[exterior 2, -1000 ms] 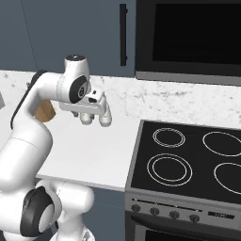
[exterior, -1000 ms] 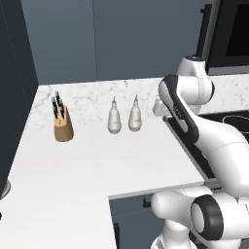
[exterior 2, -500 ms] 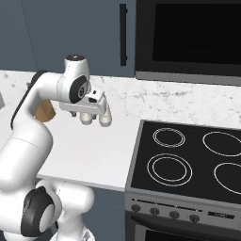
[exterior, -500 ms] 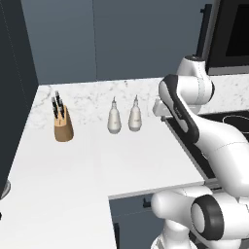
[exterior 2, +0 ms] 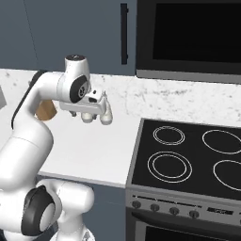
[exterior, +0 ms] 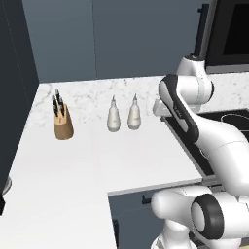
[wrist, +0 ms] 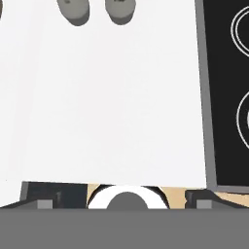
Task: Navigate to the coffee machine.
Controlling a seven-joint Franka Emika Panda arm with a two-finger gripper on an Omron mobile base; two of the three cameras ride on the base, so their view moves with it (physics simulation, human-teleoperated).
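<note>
The coffee machine is out of view. My gripper [wrist: 124,203] hangs above the white marble counter [exterior: 121,155], to the left of the stove, pointing down at the bare top. In the hand view its two dark fingertips [wrist: 44,204] stand far apart at the bottom edge with nothing between them, so it is open. From the right base view the hand [exterior 2: 90,104] sits just in front of two pale bottles.
Two grey-white bottles [exterior: 114,117] [exterior: 134,114] and a wooden knife block [exterior: 62,122] stand near the back wall. A black four-ring cooktop [exterior 2: 188,157] with an oven lies to the right, a dark wall oven [exterior 2: 193,35] above it. A tall dark cabinet [exterior: 14,97] borders the left.
</note>
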